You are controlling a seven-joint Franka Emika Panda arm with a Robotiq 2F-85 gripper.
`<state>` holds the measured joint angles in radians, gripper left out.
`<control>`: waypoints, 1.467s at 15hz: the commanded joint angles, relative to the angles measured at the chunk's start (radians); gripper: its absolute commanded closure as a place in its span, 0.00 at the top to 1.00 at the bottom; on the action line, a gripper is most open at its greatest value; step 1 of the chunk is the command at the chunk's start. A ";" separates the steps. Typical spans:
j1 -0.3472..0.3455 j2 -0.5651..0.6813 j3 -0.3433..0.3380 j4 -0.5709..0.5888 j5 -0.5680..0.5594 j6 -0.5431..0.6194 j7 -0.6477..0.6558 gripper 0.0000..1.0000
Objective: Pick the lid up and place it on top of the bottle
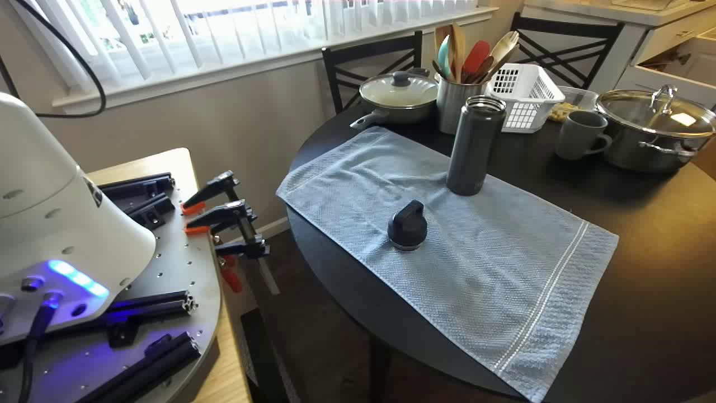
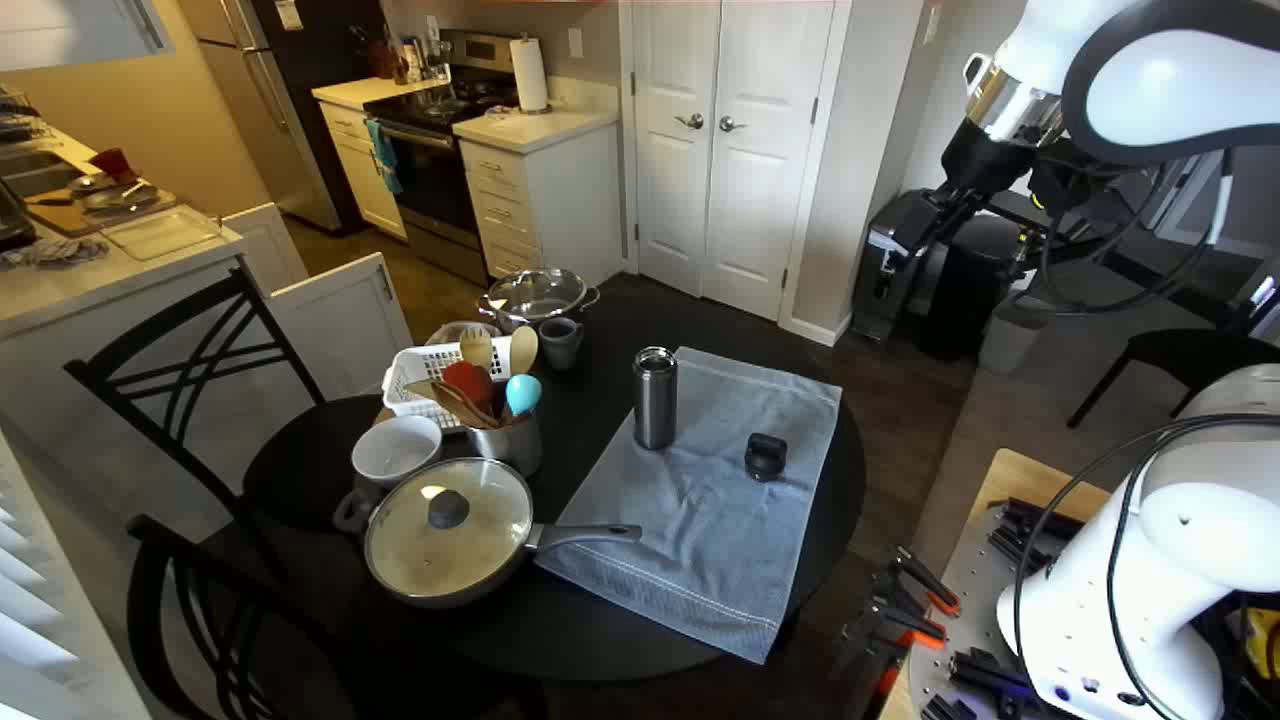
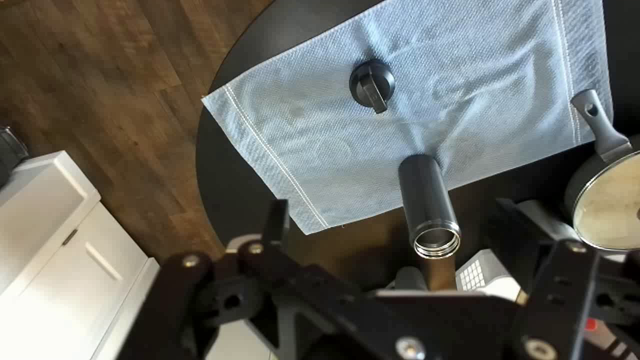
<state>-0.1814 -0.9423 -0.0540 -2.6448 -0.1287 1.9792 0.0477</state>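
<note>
Claw [image 3: 394, 212] spread; lid [image 1: 408, 228] off the bottle [image 1: 474, 148].
In the wrist view the claw's fingers [image 3: 276, 220] are wide apart and clear of the lid and the bottle; an exterior view shows the arm [image 2: 1165, 85] carrying the claw well above the desk [image 1: 643, 224]. The lid rests upright on the cloth [image 1: 475, 268], near the desk edge facing the robot base [image 1: 72, 224]. The bottle stands upright and uncapped on the same cloth, farther from that edge. Toward the opposite edge, a metal holder [image 1: 452, 109] contains wooden, red and turquoise utensils [image 1: 476, 59], beside a white basket [image 1: 524, 109]. Glass covers [image 2: 475, 520] close the pan [image 1: 411, 114] and the pot [image 1: 643, 154]. In an exterior view, a clear tub [image 1: 584, 98] contains small yellowish pieces [image 1: 561, 112]; in an exterior view, a white bowl [image 2: 397, 448] shows just beside the pan.
</note>
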 commanded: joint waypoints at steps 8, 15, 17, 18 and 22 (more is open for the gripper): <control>0.008 0.013 -0.009 -0.001 -0.004 -0.003 0.004 1.00; -0.036 0.065 -0.152 -0.175 -0.034 0.157 -0.099 1.00; -0.028 0.123 -0.190 -0.168 -0.031 0.214 -0.153 1.00; -0.022 0.143 -0.198 -0.167 -0.033 0.241 -0.179 1.00; 0.028 0.294 -0.238 -0.163 -0.009 0.394 -0.298 1.00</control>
<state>-0.1964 -0.7779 -0.2609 -2.8084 -0.1502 2.2610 -0.1622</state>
